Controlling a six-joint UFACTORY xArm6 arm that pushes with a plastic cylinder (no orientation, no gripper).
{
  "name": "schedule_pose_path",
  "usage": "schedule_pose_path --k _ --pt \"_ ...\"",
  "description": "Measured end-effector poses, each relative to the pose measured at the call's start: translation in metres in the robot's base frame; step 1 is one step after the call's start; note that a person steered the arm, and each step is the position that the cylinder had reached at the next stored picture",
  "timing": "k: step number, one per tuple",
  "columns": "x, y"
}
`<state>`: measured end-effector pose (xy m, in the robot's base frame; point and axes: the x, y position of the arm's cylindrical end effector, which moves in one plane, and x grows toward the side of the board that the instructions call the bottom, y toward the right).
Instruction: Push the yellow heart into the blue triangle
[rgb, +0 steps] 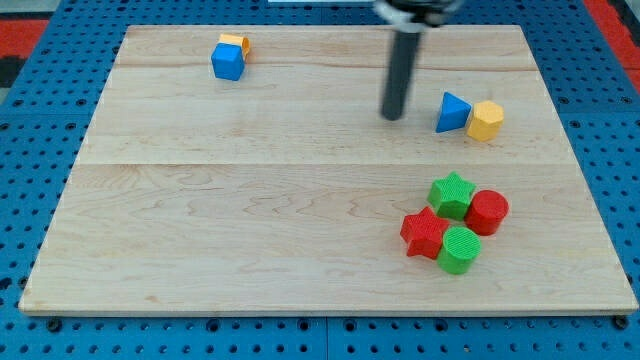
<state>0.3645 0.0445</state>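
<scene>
The blue triangle (452, 112) lies at the view's right, upper part of the board. A yellow block (486, 120), its shape hard to make out, touches the triangle's right side. My tip (392, 116) is the end of the dark rod, a little to the left of the blue triangle and apart from it. A second yellow block (234, 43) sits at the view's top left, touching a blue cube (227, 62) just below it.
A cluster sits at the view's lower right: a green star (451, 194), a red cylinder (487, 212), a red star (425, 233) and a green cylinder (460, 249). The wooden board (250, 200) lies on a blue pegboard surface.
</scene>
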Motion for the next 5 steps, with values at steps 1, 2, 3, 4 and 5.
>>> schedule_pose_path --k 1,2,3,4,5 --pt "0.0 -0.13" --pt "-0.039 -0.274" --pt "-0.1 -0.304" --pt "-0.128 -0.281" --pt "-0.128 -0.208"
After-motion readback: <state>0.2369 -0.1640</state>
